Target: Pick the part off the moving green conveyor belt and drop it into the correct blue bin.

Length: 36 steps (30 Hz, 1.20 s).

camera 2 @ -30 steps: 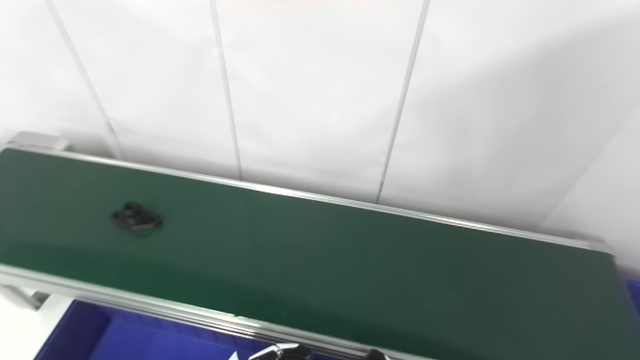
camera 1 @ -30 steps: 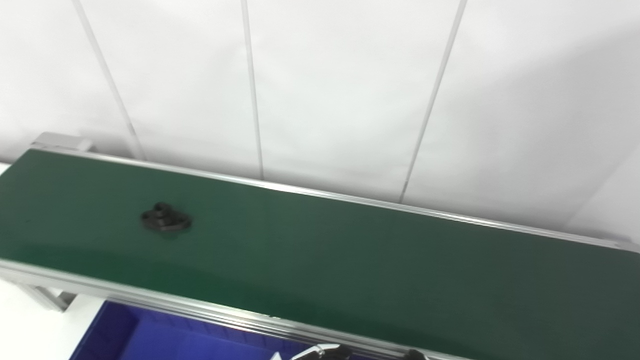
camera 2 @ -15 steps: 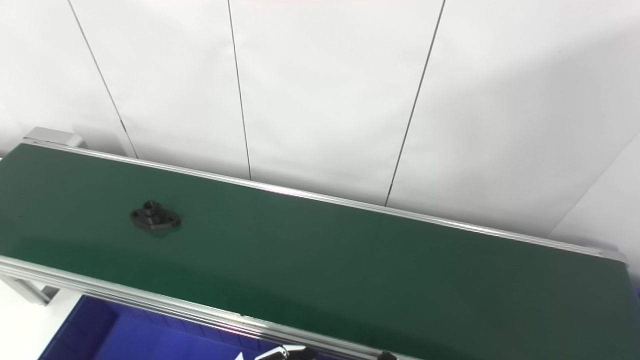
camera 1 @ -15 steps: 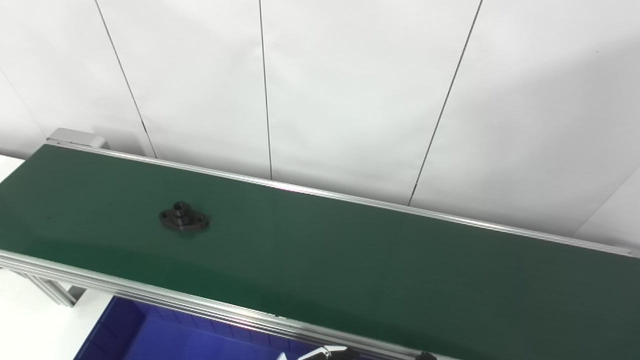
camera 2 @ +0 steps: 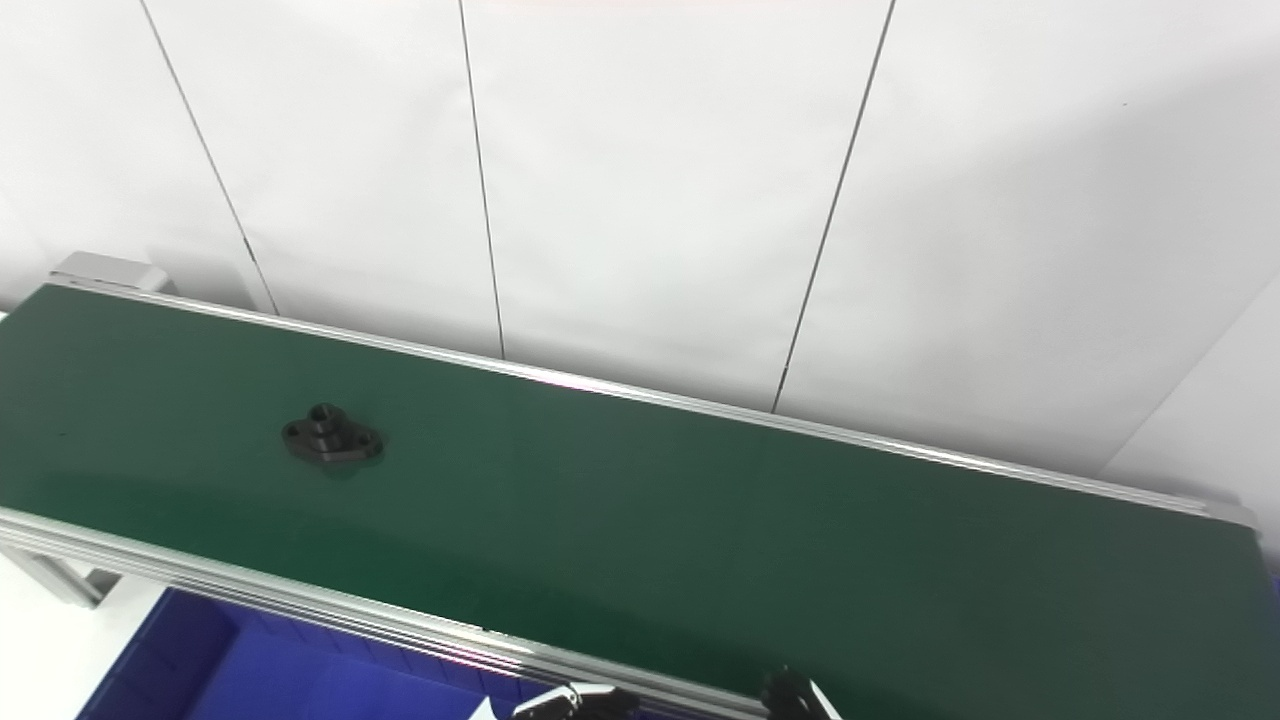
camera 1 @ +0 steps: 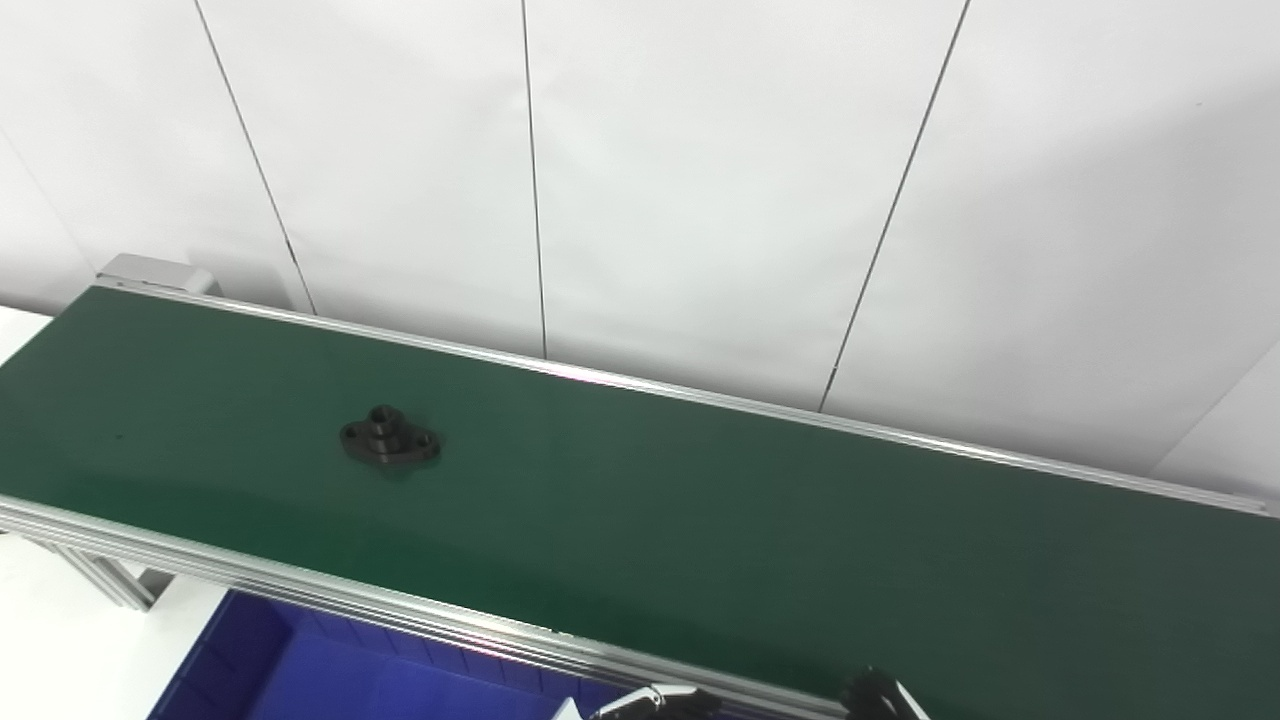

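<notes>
Left eye view. Black flanged part (camera 1: 390,442) lying flat on the green belt (camera 1: 700,500), toward its left end, about midway between the two rails, touching nothing else. Blue bin (camera 1: 300,670) below the near rail at lower left, only a corner shown, nothing seen inside that corner. Two dark fingertips (camera 1: 655,700) poking up at the bottom edge, well apart from the part. The one farther right is probably the right hand (camera 1: 878,697), judging by its place right of middle. Too little in frame to tell whether spread or closed, though clearly holding nothing from the belt. The other tip is the left hand's.

Right eye view. Same layout from a little to one side: part (camera 2: 332,441) alone on the belt (camera 2: 700,520), bin (camera 2: 200,680) under the near rail, hand tips (camera 2: 795,695) barely inside the bottom edge and nowhere near the part.

By these pictures, nothing done yet. Part not reached, not grasped, not lifted. Still left: meet the part on the belt, close on it, lift clear of the rail, carry over, release. Two bins in sight, the second just a sliver at the right edge, so no telling here which is the correct one.
</notes>
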Available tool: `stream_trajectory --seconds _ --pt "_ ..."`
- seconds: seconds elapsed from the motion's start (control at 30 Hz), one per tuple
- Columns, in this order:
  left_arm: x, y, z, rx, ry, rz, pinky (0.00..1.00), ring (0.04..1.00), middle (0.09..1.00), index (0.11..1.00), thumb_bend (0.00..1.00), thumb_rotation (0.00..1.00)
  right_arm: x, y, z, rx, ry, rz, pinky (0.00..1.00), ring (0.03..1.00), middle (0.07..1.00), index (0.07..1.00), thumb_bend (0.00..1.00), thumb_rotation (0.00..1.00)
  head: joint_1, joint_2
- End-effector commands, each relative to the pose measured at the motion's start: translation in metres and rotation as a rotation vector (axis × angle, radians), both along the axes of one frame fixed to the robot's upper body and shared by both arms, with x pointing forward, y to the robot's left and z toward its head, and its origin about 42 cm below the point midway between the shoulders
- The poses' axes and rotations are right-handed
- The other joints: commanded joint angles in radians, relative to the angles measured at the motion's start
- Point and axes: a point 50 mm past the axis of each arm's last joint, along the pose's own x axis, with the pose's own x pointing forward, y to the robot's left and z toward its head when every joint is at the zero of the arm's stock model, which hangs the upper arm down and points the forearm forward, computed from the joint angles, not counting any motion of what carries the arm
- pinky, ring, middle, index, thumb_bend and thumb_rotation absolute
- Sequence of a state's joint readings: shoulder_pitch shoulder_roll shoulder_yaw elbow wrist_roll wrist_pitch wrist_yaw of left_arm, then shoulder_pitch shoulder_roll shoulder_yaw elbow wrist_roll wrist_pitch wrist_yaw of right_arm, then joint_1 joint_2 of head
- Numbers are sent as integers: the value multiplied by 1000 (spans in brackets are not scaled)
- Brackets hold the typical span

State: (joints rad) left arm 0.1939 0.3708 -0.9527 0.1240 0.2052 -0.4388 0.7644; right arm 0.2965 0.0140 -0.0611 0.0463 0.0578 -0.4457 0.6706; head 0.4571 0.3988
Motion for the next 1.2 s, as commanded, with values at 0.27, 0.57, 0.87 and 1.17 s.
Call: stream_trajectory --seconds 0.27,0.57,0.87,1.17 --pt "11 0 7 -29 -52 1 675 723 751 747 880 768 31 11 44 71 -211 -40 853 908 906 896 917 740 -2 -2" --pt "12 1 7 -30 -53 1 680 732 756 747 883 756 77 25 68 -95 -330 -80 909 916 927 939 888 768 -4 -3" --pt "12 3 8 -21 -62 0 682 730 757 749 879 767 111 43 87 -351 -599 -128 788 890 912 931 939 783 -15 -3" --pt "13 5 6 -4 -75 -8 678 727 758 755 868 774 139 57 100 -432 -736 -143 706 855 899 910 954 810 -15 -4"
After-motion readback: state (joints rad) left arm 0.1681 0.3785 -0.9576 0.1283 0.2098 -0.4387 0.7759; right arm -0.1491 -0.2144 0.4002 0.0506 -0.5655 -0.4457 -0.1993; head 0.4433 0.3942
